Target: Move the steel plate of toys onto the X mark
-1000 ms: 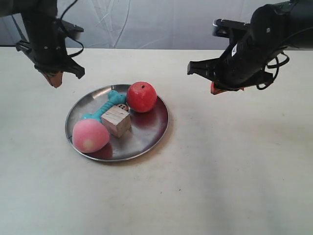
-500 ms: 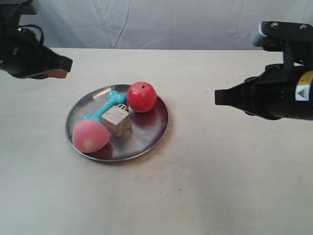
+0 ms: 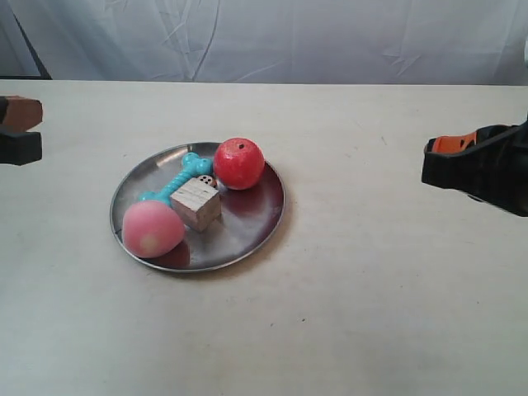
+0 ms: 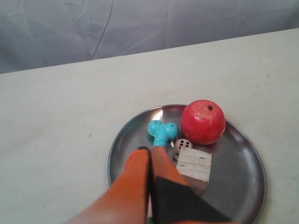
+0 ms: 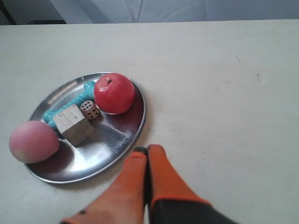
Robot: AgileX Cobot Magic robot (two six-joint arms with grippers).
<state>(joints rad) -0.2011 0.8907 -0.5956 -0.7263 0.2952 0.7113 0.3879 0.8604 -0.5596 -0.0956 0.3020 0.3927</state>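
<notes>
The steel plate (image 3: 252, 223) lies left of the table's middle and holds the toys: the red apple (image 3: 239, 162), pink peach (image 3: 153, 228), teal bone (image 3: 177, 182), wooden cube (image 3: 196, 204) and spotted die (image 3: 207, 181). The left wrist view shows the plate (image 4: 238, 186), apple (image 4: 202, 121), bone (image 4: 161, 131), cube (image 4: 194, 164) and die (image 4: 181, 145) beyond my left gripper (image 4: 150, 149), which is shut and empty. My right gripper (image 5: 147, 149) is shut and empty, raised well to the right of the plate (image 5: 117, 144). I cannot make out the X mark.
The arm at the exterior view's left (image 3: 18, 132) shows only at the frame edge. The arm at the exterior view's right (image 3: 478, 165) is far from the plate. The pale table (image 3: 371, 272) carries a few faint specks. A white cloth hangs behind.
Both arms have drawn back outward from beside the plate toward the exterior view's edges. The plate and the toys have not moved.
</notes>
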